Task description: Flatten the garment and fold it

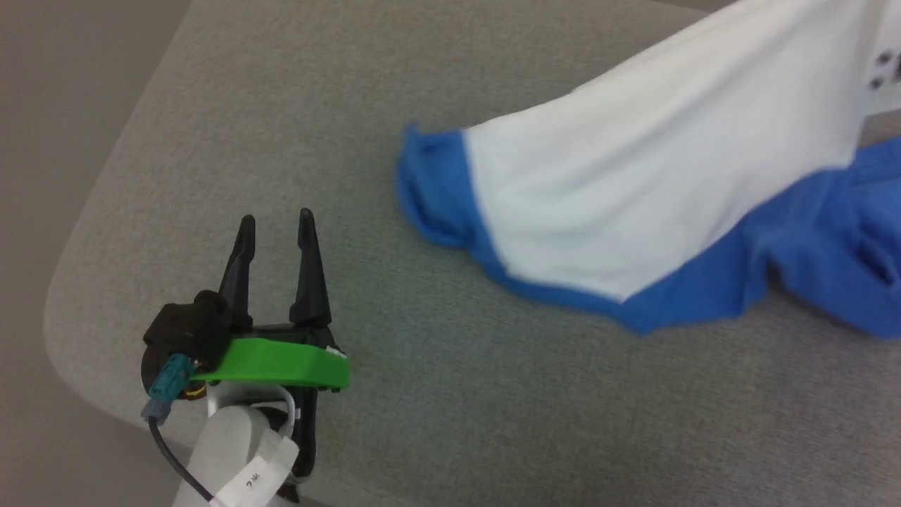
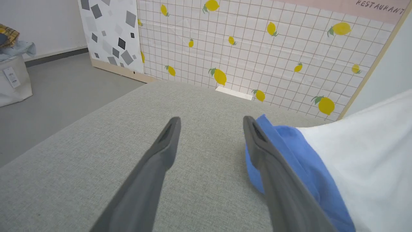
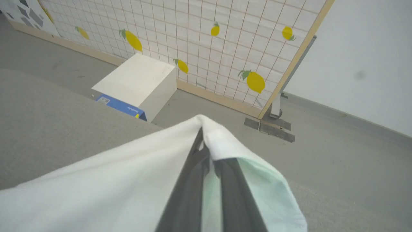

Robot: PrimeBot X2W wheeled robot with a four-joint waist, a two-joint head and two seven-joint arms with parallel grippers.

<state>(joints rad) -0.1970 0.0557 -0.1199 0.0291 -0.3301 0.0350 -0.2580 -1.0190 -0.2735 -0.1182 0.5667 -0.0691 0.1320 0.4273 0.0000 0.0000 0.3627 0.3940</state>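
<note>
Cloth is seen on a soft grey padded top [image 1: 493, 394]. The garment [image 1: 669, 176], a soft white T-shirt with bright blue sleeves, is spread over the far right part of that top in the head view. One white end is raised toward the upper right corner, and a blue sleeve [image 1: 433, 186] lies at the left end.

The left gripper [image 1: 276, 220], made of two long dark fingers above a green band, is held over bare grey cloth, apart from the shirt. Its fingers are spread and nothing is between them. In the left wrist view the sleeve is seen right beside one finger, and the gap is made plain by the head view.

In the right wrist view the right gripper [image 3: 202, 145] is pinched tight on a white fold of the garment. A lemon-print wall panel [image 3: 209, 48] and a white box with a blue side [image 3: 138, 80] are seen behind, on the grey floor [image 3: 338, 145].
</note>
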